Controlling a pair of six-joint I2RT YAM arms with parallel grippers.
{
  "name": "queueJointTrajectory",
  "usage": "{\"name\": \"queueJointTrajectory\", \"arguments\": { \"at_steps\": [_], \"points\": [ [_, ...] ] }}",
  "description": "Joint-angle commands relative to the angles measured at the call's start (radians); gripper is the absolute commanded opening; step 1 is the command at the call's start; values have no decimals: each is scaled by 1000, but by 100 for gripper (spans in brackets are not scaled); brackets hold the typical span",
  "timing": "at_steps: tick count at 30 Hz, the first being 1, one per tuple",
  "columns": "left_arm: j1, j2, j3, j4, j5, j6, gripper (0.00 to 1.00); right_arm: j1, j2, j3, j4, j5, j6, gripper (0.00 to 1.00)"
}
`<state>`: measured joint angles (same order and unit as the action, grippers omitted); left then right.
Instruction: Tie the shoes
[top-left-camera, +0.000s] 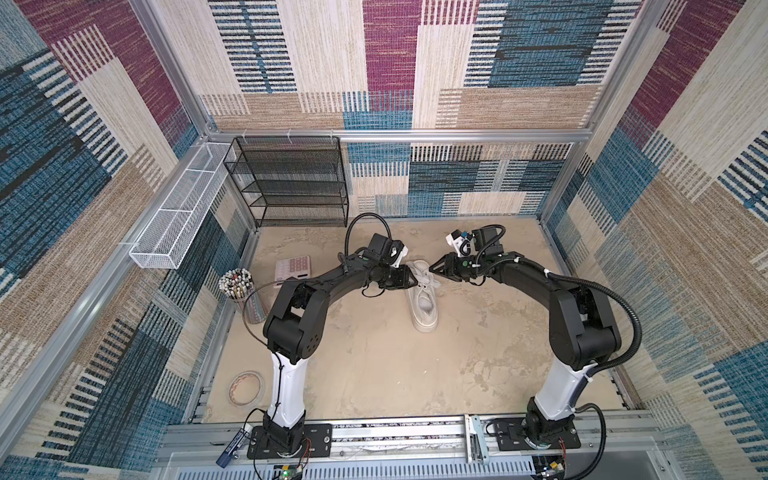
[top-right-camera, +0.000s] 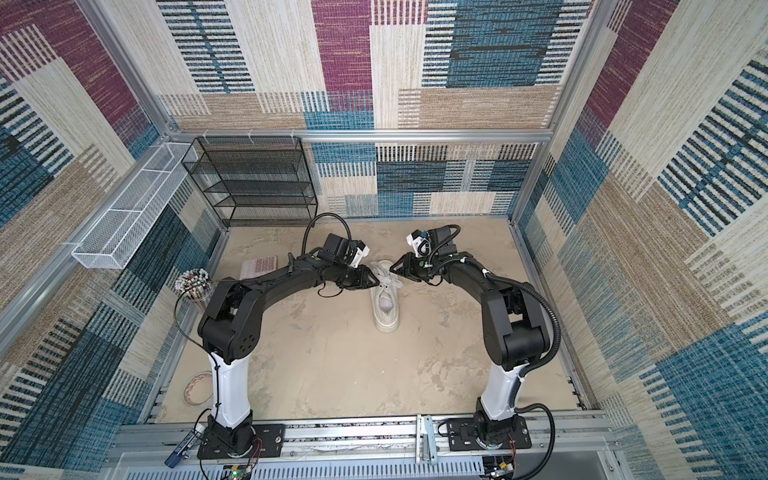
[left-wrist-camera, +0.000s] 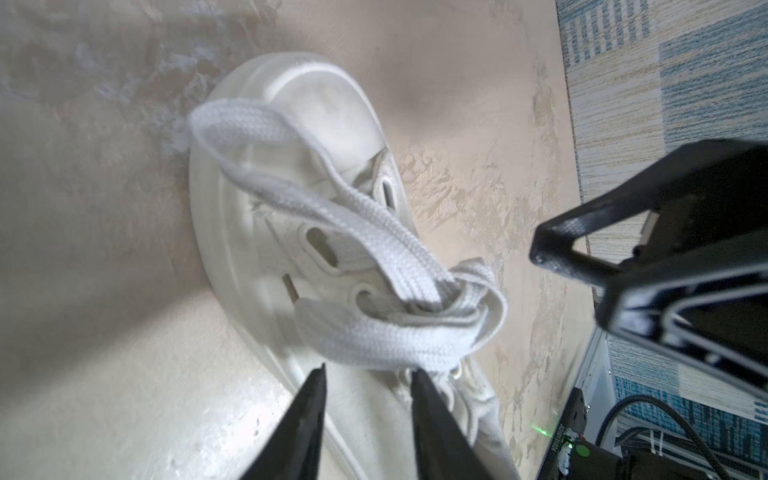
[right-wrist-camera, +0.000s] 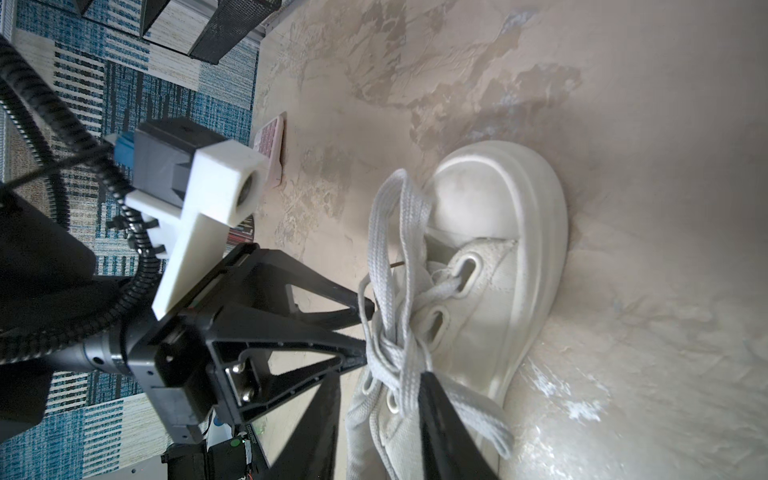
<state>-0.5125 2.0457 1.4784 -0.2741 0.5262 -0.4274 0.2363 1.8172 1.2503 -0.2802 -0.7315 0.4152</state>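
In both top views the shoes show as a single white sneaker (top-left-camera: 424, 299) (top-right-camera: 386, 305) on the sandy floor, toe pointing away. Its flat laces (left-wrist-camera: 374, 232) (right-wrist-camera: 395, 249) meet in a loose knot (left-wrist-camera: 449, 291) over the eyelets. One loop reaches over the toe cap and another hangs off the side. My left gripper (top-left-camera: 415, 281) (left-wrist-camera: 369, 372) is open, its tips just short of a lace band, with nothing between them. My right gripper (top-left-camera: 433, 266) (right-wrist-camera: 380, 376) is open on the opposite side of the knot, both fingers clear of the laces.
A black mesh shelf (top-left-camera: 291, 183) and a white wire basket (top-left-camera: 178, 212) stand at the back left. A pink calculator (top-left-camera: 293, 266), a cup of pens (top-left-camera: 237, 282) and a tape roll (top-left-camera: 247, 388) lie along the left wall.
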Motion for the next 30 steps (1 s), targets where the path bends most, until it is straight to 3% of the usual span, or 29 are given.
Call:
{"name": "queueJointTrajectory", "arguments": {
  "at_steps": [1, 9, 16, 30],
  "points": [
    [0, 1, -7, 33, 2, -17, 47, 3, 5, 5, 27, -24, 14, 35],
    [0, -4, -27, 55, -24, -35, 37, 5, 11, 4, 42, -48, 25, 34],
    [9, 13, -12, 109, 2, -83, 40, 18, 22, -11, 65, -61, 38, 32],
    [15, 40, 63, 68, -14, -63, 43, 20, 41, -18, 83, -70, 45, 32]
  ]
}}
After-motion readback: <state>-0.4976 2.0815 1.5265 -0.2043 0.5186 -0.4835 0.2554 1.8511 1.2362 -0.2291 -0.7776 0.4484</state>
